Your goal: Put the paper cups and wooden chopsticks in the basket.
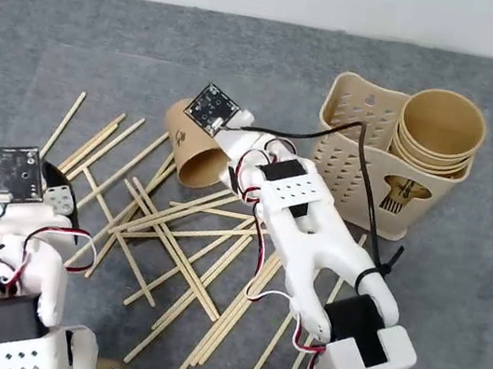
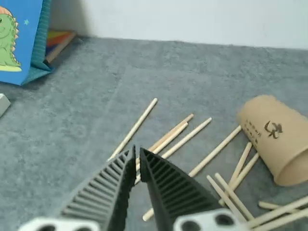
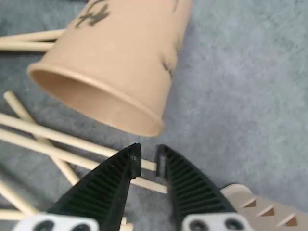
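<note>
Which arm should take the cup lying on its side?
Right. The right gripper sits just off the paper cup at its rim, and the basket stands on that arm's side. The left gripper hangs over loose chopsticks, with the cup farther off.

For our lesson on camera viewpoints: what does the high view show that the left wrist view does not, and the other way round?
High view, not left wrist: the basket on the right, holding stacked paper cups. Left wrist, not high: a blue dinosaur picture by the wall, and the left gripper, its ribbed fingers close up and drawn together. Both: one paper cup lying on its side among loose chopsticks on the grey table.
</note>
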Robot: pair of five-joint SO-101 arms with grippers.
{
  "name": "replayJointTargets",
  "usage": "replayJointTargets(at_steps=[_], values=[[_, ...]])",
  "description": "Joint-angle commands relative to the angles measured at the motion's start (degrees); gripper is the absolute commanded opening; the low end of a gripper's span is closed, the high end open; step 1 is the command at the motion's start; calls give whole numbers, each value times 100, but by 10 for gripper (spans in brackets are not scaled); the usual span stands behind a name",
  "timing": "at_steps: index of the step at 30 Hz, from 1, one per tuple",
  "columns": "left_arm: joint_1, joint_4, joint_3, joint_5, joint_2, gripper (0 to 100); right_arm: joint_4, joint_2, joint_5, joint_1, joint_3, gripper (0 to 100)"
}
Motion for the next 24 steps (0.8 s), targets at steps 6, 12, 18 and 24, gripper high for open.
replayJointTargets(at_steps=[6, 12, 18, 24], values=[[35, -273, 207, 79, -70, 19, -224, -409, 18, -268, -343, 119], [9, -633, 532, 79, -70, 19, -919, -374, 18, -338, -316, 113], [35, -624, 558, 79, -70, 19, -936, -92, 18, -356, -369, 24], [35, -624, 699, 79, -70, 19, -936, -154, 18, -382, -378, 9]])
